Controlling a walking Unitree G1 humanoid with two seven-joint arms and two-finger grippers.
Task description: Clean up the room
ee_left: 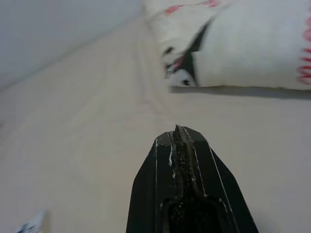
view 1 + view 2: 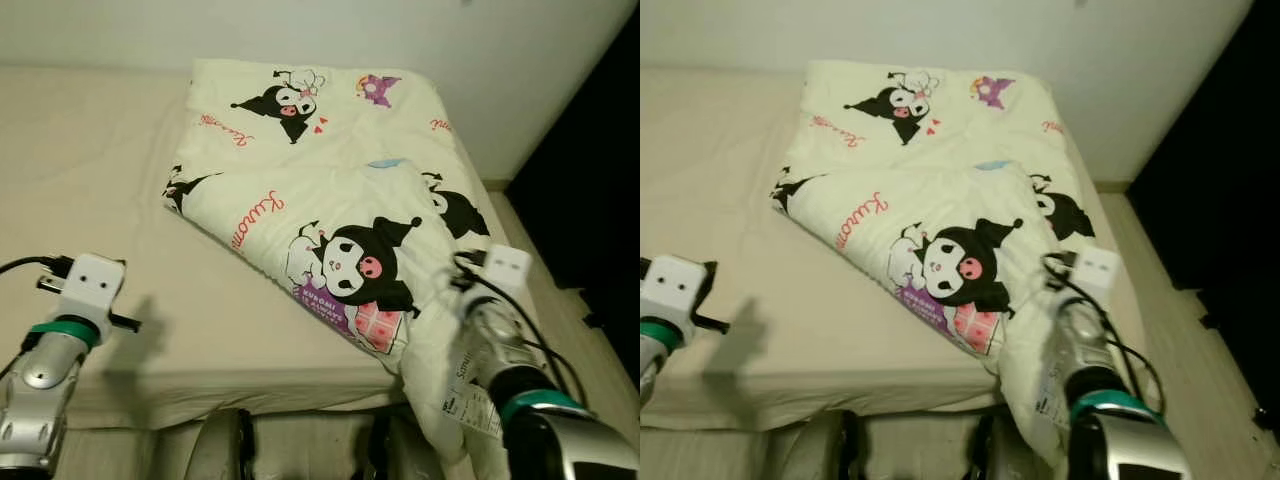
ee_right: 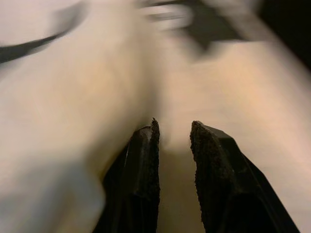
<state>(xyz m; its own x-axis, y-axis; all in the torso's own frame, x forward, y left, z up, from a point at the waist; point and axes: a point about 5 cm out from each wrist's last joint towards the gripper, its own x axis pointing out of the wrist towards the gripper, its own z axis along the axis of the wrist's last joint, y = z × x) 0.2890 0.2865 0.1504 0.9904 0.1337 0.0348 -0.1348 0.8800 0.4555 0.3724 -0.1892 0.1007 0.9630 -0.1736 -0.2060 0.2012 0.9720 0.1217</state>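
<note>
Beige mattress (image 2: 120,180) carries a folded cartoon quilt (image 2: 330,200); right gripper (image 3: 174,133), narrowly parted and empty near its hanging edge, may drag it floorward.

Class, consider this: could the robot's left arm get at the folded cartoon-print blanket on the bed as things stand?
Probably yes. The left gripper, fingers shut, hovers over bare mattress, and nothing lies between it and the blanket. It would still have to reach across.

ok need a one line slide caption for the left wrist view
Left gripper, fingers shut, hovers over the bare beige mattress facing the folded cartoon-print comforter.
</note>
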